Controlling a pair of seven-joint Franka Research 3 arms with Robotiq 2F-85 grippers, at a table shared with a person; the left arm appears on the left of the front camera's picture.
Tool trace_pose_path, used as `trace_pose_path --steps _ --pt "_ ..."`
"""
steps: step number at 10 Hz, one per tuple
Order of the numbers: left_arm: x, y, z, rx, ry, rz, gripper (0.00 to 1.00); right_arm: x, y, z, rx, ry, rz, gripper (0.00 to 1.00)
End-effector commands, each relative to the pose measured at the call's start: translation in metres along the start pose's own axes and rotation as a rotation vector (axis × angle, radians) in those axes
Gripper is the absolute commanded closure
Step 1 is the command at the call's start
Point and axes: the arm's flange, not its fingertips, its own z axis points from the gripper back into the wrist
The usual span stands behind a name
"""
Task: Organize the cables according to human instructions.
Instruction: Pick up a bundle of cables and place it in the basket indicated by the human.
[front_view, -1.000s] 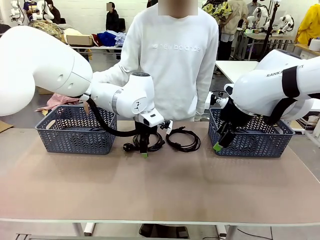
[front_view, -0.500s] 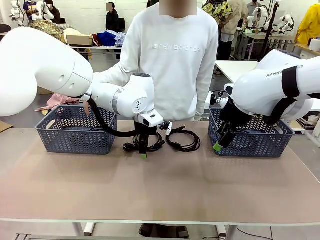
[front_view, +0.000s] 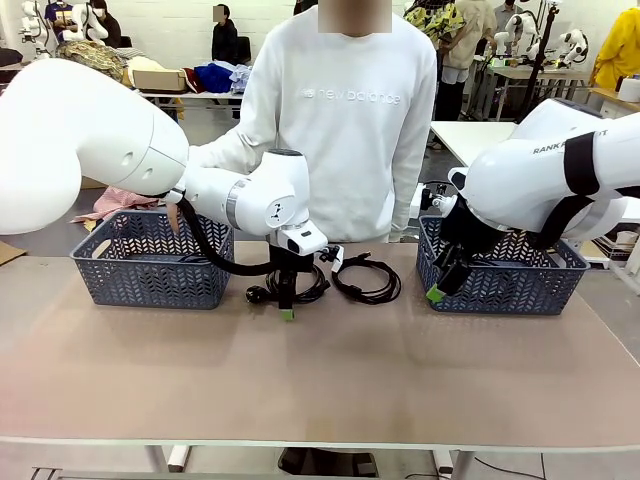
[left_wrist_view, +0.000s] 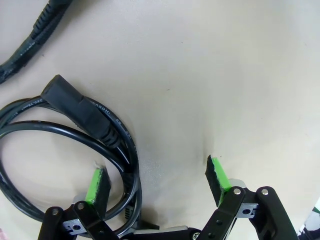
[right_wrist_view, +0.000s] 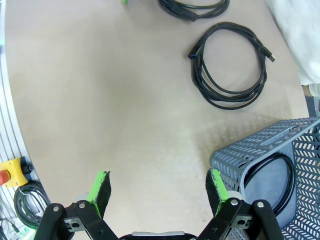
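A coiled black cable (front_view: 305, 285) lies at the table's far middle, and my left gripper (front_view: 287, 308) stands down on its front edge. In the left wrist view the left gripper (left_wrist_view: 156, 169) is open; a strand of that cable (left_wrist_view: 131, 165) runs between the fingers, close to one green pad (left_wrist_view: 96, 184), with its chunky plug (left_wrist_view: 82, 110) beyond. A second coiled cable (front_view: 367, 278) lies just to the right. My right gripper (front_view: 437, 291) hangs open by the right basket's front left corner; it (right_wrist_view: 157, 192) holds nothing. The person (front_view: 345, 120) in a white sweatshirt stands behind the cables.
Two blue-grey woven baskets stand at the far side: the left basket (front_view: 150, 262) and the right basket (front_view: 510, 275). Another black cable (right_wrist_view: 272, 172) lies inside the right basket (right_wrist_view: 260, 150). The front half of the table is bare.
The left arm's big white link has edged slightly to the right; its gripper stays down at the coil. The right arm has not moved.
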Motion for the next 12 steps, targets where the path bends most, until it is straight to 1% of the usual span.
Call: trace_pose_path --steps 1,2,3,4,5,6,7,8,9,10,11,12 --pt "-0.001 0.001 0.002 -0.007 -0.002 0.008 0.0 0.001 0.001 0.0 -0.004 -0.001 -0.001 0.0" --pt "-0.001 0.001 0.002 -0.007 0.0 0.002 0.05 0.001 0.001 0.0 -0.004 -0.001 -0.001 0.0" --pt "-0.001 0.001 0.003 -0.001 -0.002 0.01 0.19 0.001 0.001 0.0 -0.004 -0.001 -0.001 0.0" --pt "-0.001 0.001 0.004 -0.003 -0.007 0.008 0.24 0.001 0.001 0.0 -0.004 -0.001 -0.001 0.0" --pt "-0.001 0.0 0.005 -0.004 -0.012 0.005 0.38 0.001 0.001 0.0 -0.004 -0.001 -0.001 0.0" --pt "-0.002 -0.001 0.006 -0.004 -0.012 0.009 0.43 0.001 0.001 0.0 -0.004 -0.001 -0.001 0.0" --pt "-0.002 -0.002 0.008 -0.003 -0.003 0.015 0.57 0.001 0.001 0.0 -0.004 -0.001 -0.001 0.0" --pt "-0.003 -0.003 0.008 -0.002 0.004 0.019 0.62 0.001 0.001 0.0 -0.004 -0.001 -0.001 0.0" --pt "-0.004 -0.004 0.009 -0.003 0.011 0.02 0.77 0.001 0.001 0.0 -0.004 -0.001 -0.001 0.0" --pt "-0.005 -0.005 0.009 -0.002 0.014 0.024 0.81 0.001 0.001 0.0 -0.004 -0.001 -0.001 0.0" --pt "-0.005 -0.006 0.01 -0.003 0.019 0.026 0.96 0.001 0.001 0.0 -0.004 -0.001 -0.001 0.0" --pt "-0.006 -0.009 0.013 -0.004 0.04 0.034 1.0 0.001 0.001 0.0 -0.004 -0.001 -0.001 0.0"
